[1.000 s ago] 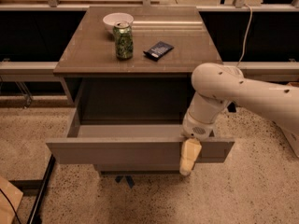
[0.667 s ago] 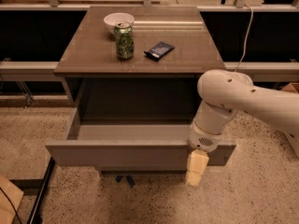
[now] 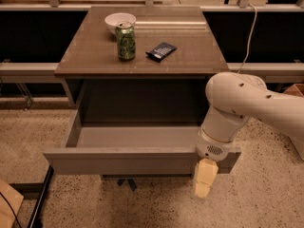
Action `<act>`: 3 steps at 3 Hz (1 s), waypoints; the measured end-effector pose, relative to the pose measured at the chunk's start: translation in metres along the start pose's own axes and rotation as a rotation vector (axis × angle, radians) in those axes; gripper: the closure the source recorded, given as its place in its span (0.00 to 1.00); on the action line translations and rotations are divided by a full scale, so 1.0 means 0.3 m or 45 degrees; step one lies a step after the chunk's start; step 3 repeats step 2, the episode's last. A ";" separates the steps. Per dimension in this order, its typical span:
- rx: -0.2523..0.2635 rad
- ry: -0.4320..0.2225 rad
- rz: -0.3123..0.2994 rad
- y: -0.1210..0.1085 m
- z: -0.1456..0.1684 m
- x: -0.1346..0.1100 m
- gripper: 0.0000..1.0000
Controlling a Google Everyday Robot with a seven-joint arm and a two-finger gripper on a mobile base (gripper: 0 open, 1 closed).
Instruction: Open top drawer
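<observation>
The top drawer [image 3: 118,161] stands pulled far out of the brown cabinet, its grey-taupe front panel facing me and its grey box interior [image 3: 135,137] in plain sight with nothing in it. My gripper [image 3: 203,184] hangs from the white arm [image 3: 237,103] at the right end of the drawer front, its pale yellow fingers pointing down in front of the panel and reaching below its lower edge. The lower drawer fronts are hidden behind the open drawer.
On the cabinet top [image 3: 190,51] stand a green can [image 3: 126,42], a white bowl [image 3: 119,21] and a dark blue packet [image 3: 161,51]. A speckled floor [image 3: 266,198] lies around. A dark rail [image 3: 40,198] runs at lower left. A white cable [image 3: 247,32] hangs at right.
The arm and gripper have shifted right along the drawer front. The drawer has come further out.
</observation>
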State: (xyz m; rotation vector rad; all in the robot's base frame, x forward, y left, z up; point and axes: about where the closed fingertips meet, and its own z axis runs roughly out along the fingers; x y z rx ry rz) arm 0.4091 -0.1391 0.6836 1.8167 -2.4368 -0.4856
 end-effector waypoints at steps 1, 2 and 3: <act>0.130 -0.014 -0.083 0.053 -0.099 -0.039 0.00; 0.149 -0.015 -0.087 0.060 -0.118 -0.043 0.00; 0.149 -0.015 -0.087 0.060 -0.118 -0.043 0.00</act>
